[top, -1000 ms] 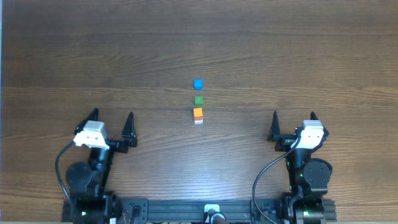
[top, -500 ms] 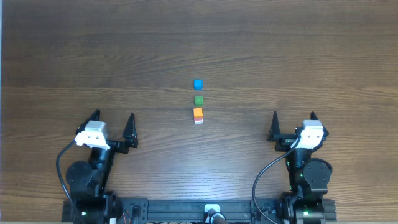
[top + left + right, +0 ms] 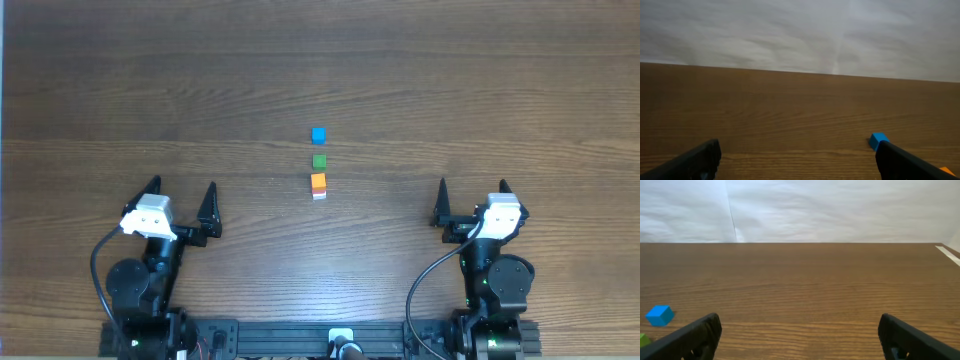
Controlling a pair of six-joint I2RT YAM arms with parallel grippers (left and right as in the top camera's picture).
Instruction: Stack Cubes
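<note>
Cubes sit in a short column at the centre of the top view, on the wooden table (image 3: pixel 500 80). The blue cube (image 3: pixel 318 135) is uppermost in the frame and the green cube (image 3: pixel 319 161) lies just below it with a gap between them. The orange cube (image 3: pixel 318 181) is lowest and also stands apart from the green. A white sliver shows at the orange one's lower edge. I take it for a white cube (image 3: pixel 319 194) underneath, so one pair looks stacked already, though from above I can't be sure.

Each looks small, hard-edged and light, and rigid enough to pinch firmly. The faces look smooth and might slip, so I'd close the fingers square on two opposite flat sides, about mid-height and never on the corners. A cube has no long axis of its own. These lie with their sides roughly parallel to the frame edges, and the row itself runs up and down the picture. Gripping across the left and right faces would keep the fingers clear of the neighbouring cubes.

The left gripper (image 3: pixel 180 184) at lower left and the right gripper (image 3: pixel 472 184) at lower right both have their fingers spread wide. They hold nothing and are well apart from the cubes.
</note>
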